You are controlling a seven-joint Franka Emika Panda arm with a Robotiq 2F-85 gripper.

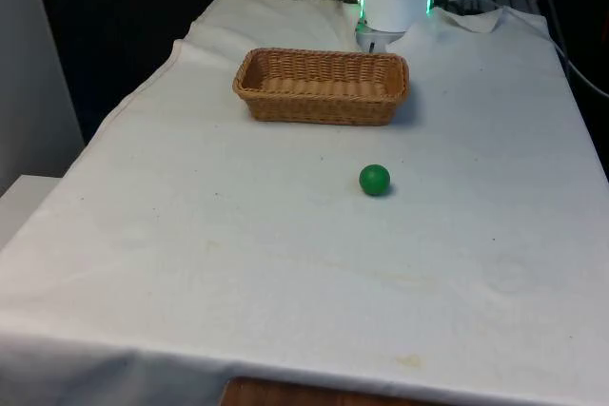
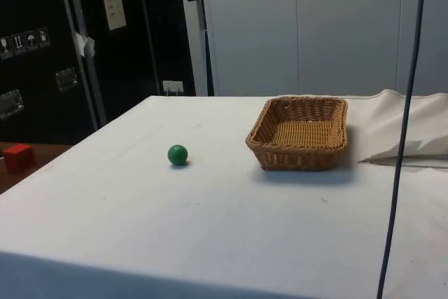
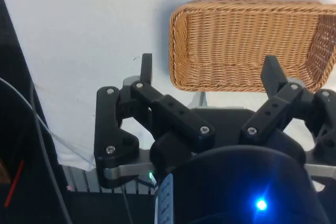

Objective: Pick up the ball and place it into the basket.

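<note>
My gripper (image 3: 210, 74) is spread wide and holds nothing; in the wrist view its two fingers (image 3: 146, 69) frame the near end of the basket (image 3: 247, 43) from high above. No contact with anything yet.

The ball (image 1: 374, 180) sits on the bare cloth, apart from the basket (image 1: 322, 86) and on the side of it away from my base. In the side view the ball (image 2: 178, 154) is likewise clear of the basket (image 2: 301, 132), with open cloth between.

Risks, as I judge them:
- The ball is round and free. A finger touching it off-centre on the way down would likely send it rolling, and the cloth offers little to stop it.
- To reach it I must pass over or around the basket. Too low a path could clip the woven rim and shove the basket, which looks light.
- Closing too high on the ball could squeeze it out from between the fingers.
- Letting go above the rim rather than well inside could bounce the ball back out; the walls are low.

Room: the table (image 1: 238, 263) has broad open cloth around the ball on every side, and no edge is close to it. The basket sits nearer the front view's left edge than the ball does. A red block (image 2: 19, 157) rests off the table on a lower surface, out of my path.
</note>
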